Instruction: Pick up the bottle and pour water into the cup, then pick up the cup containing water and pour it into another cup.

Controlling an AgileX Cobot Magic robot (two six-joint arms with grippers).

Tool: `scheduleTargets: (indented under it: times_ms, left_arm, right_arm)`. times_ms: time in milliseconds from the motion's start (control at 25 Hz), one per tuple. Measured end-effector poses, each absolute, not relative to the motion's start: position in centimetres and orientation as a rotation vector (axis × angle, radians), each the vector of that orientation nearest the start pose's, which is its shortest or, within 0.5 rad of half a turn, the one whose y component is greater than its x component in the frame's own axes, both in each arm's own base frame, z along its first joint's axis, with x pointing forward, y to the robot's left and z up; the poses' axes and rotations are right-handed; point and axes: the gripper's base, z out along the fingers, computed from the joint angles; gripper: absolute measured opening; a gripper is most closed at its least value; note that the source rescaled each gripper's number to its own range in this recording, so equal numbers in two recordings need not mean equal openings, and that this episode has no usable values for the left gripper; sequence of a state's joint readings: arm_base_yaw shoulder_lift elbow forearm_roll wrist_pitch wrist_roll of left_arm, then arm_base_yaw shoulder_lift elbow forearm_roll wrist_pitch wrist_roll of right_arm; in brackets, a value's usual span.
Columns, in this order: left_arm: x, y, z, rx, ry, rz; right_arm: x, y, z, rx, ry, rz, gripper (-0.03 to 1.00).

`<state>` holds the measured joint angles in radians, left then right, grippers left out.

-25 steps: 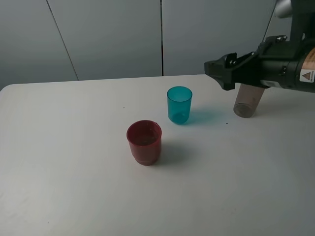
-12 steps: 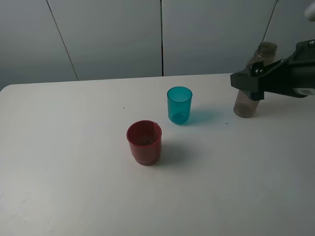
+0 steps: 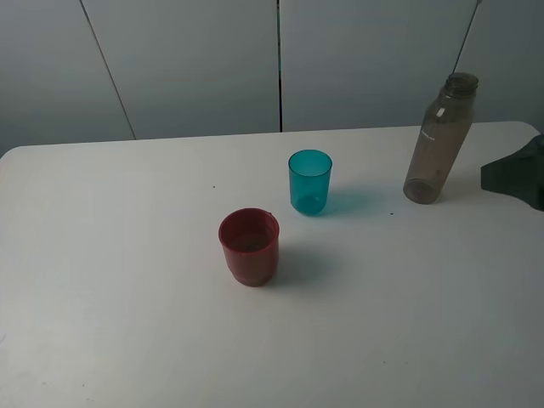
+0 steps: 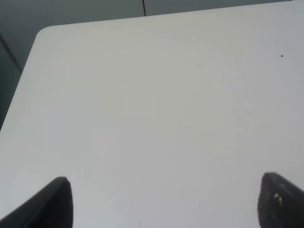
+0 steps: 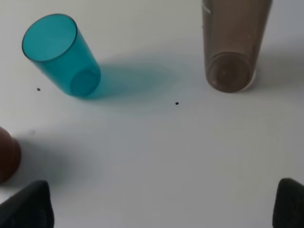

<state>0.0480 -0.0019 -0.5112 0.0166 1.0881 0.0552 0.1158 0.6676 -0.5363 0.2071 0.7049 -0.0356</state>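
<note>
The bottle (image 3: 439, 141) is standing upright near the far right of the white table (image 3: 119, 323), a tall, clear, smoky-brown plastic one with rounded shoulders and an open, capless threaded neck, reaching well above both cups. The cup (image 3: 309, 181), a slim translucent teal tumbler, is sitting upright near the middle of the table and throwing a blue-green shadow toward the bottle, from which it is standing well apart. The red cup (image 3: 249, 246), shorter and wider with a stepped base, is sitting nearer the camera and to the left of the teal one, not touching it. In the high view the right gripper (image 3: 516, 174) is showing only as a dark shape at the right edge, beside the bottle and clear of it. The right wrist view is giving what the high view is not: the 2 fingertips (image 5: 27, 205) of that gripper are sitting at opposite corners, spread wide with nothing between them, and the bottle's round base (image 5: 230, 71) and the teal cup's open mouth (image 5: 49, 37) are lying ahead, with a sliver of the red cup (image 5: 7, 156) at the edge. The left gripper (image 4: 164, 202) is appearing only in its own wrist view, its 2 dark fingertips (image 4: 52, 203) spread wide over bare table, gripping nothing.
</note>
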Motion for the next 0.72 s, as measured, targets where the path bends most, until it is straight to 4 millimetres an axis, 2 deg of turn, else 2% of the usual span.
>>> scheduleTargets:
  times_ms: [160,280,480,720]
  left_arm:
    - [-0.8,0.1,27.8,0.006,2.060,0.084]
    - [-0.8,0.1,27.8,0.006,2.060,0.084]
    - [-0.8,0.1,27.8,0.006,2.060,0.084]
    - [-0.8,0.1,27.8,0.006,2.060,0.084]
  right_arm:
    - [8.2,2.3,31.0,-0.087,2.220,0.291,0.99]
    - [5.4,2.0,32.3,-0.120,2.176,0.272,0.99]
    - [1.7,1.3,32.0,-0.149,2.151,0.212,0.99]
    - [-0.9,0.9,31.7,-0.156,2.076,0.198,0.99]
